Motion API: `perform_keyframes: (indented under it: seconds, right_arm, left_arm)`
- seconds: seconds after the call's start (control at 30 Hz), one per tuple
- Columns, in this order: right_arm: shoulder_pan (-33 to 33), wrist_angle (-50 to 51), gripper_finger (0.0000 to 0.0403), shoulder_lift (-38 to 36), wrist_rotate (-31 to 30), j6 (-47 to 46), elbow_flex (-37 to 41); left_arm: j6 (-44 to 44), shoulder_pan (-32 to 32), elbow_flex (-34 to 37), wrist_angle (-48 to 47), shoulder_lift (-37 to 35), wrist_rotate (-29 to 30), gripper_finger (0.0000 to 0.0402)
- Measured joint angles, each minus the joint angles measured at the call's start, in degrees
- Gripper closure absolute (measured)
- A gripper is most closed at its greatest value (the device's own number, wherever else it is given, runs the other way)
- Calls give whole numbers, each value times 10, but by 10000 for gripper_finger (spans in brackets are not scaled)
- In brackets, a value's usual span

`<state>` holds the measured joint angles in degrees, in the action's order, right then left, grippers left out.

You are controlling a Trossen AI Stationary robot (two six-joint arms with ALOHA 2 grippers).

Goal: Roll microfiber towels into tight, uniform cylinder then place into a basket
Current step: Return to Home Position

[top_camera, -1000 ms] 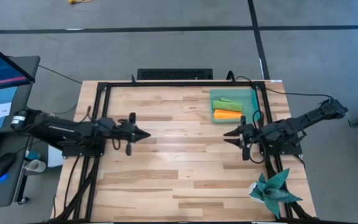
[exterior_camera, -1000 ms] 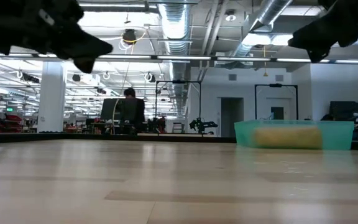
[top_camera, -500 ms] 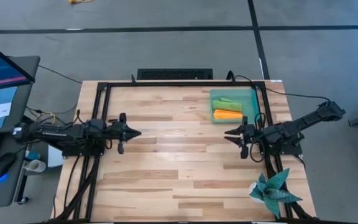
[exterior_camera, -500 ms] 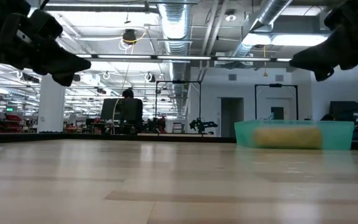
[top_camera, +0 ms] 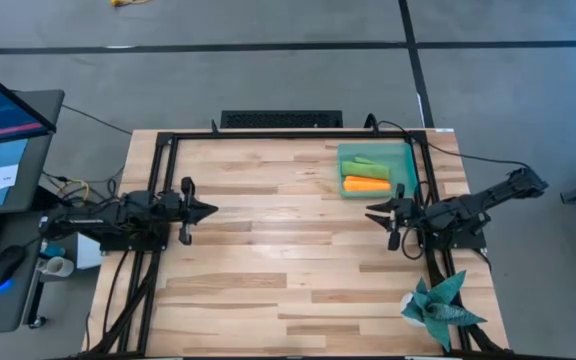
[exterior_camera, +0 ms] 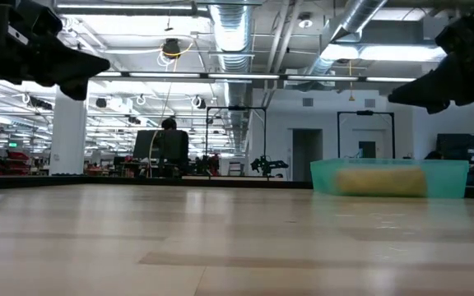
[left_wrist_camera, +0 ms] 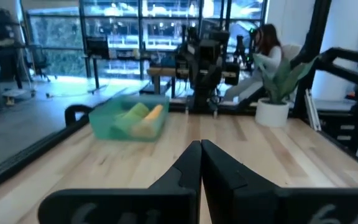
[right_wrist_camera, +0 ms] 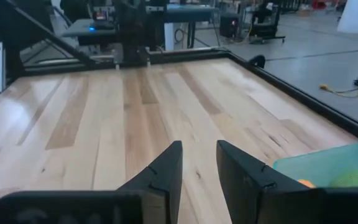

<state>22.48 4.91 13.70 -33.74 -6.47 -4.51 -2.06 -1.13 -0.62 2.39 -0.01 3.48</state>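
Note:
The teal basket (top_camera: 405,158) stands at the table's far right. In it lie two rolled microfiber towels, a lime green one (top_camera: 367,161) and an orange one (top_camera: 366,184). The low view shows the orange roll (exterior_camera: 381,181) through the basket's wall (exterior_camera: 451,177). My left gripper (top_camera: 212,210) hangs shut over the table's left part, pointing level at my right arm. My right gripper (top_camera: 372,212) hangs open just near of the basket, with nothing between its fingers (right_wrist_camera: 199,149). The basket's corner (right_wrist_camera: 319,167) lies beside it.
A dark teal spiky potted plant (top_camera: 438,305) sits at the table's near right corner. A black frame (top_camera: 168,140) runs round the table's edges. Bare wood (top_camera: 288,240) lies between the two grippers. A person (left_wrist_camera: 269,43) sits in the room beyond.
My left gripper has drawn back toward the table's left edge, staying shut. My right gripper has sunk and drawn back a little toward the right edge, its fingers as far apart as before. The towels and the basket have kept still.

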Motion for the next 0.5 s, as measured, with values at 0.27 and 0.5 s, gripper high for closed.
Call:
perform_keyframes:
  seconds: [0.27, 0.5]
  right_arm:
    - [-1, -77, 283, -14, -10, 33, 36]
    - [-13, -80, 283, -6, -21, 31, 37]
  left_arm:
    - [-5, 0, 0, -2, 12, 12, 402]
    - [-6, 0, 0, -2, 12, 12, 402]
